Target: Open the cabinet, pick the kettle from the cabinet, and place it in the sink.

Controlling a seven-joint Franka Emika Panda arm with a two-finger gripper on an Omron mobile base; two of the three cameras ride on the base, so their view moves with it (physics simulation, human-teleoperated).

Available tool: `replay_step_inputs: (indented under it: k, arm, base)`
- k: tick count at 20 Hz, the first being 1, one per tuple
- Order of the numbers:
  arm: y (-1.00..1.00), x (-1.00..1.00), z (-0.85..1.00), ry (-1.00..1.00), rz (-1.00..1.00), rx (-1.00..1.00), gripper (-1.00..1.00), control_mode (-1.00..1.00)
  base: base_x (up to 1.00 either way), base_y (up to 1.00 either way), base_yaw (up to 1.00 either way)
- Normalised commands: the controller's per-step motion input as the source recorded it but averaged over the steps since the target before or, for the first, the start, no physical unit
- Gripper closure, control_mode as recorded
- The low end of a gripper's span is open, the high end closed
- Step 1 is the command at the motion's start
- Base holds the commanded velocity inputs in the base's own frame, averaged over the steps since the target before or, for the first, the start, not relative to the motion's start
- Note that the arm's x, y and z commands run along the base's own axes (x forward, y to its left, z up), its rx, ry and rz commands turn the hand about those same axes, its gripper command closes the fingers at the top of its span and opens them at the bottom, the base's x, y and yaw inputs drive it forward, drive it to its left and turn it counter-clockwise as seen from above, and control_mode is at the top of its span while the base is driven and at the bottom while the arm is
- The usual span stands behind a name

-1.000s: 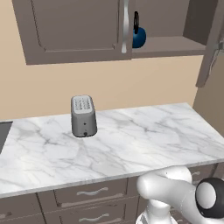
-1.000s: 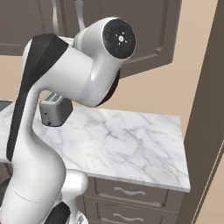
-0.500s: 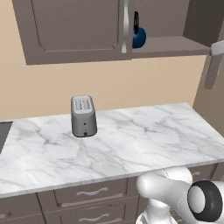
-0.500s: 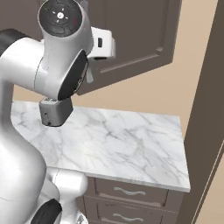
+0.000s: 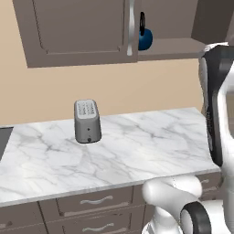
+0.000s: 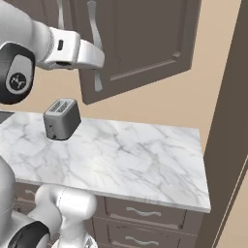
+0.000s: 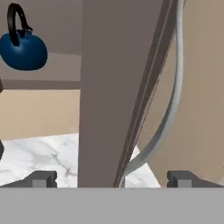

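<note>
1. A grey slotted toaster is seen left of centre in the left base view, standing on the white marble counter.
2. The small round dark-blue kettle is seen at the top centre, on the shelf of the grey-brown wall cabinet, just right of the closed door.
3. In the hand view, the gripper is shown spread wide, nothing held, the open door's edge and curved silver handle between its tips.
</note>
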Motion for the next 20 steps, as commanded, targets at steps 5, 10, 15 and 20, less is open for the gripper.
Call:
replay_step_inputs:
  k: [5, 10, 15, 20]
  arm:
    - [0.13, -0.30, -0.26, 0.00, -0.71, -0.10, -1.00, -1.00]
    - [0.29, -0.23, -0.07, -0.09, -0.57, 0.00, -1.00, -1.00]
    - [0.42, -0.12, 0.00, -0.15, -0.40, 0.01, -1.00, -1.00]
    - [0.51, -0.03, 0.00, -0.23, -0.29, 0.01, -1.00, -1.00]
  base:
    - [0.00, 0.00, 0.00]
    - [0.00, 0.00, 0.00]
    - [0.00, 0.00, 0.00]
    - [0.00, 0.00, 0.00]
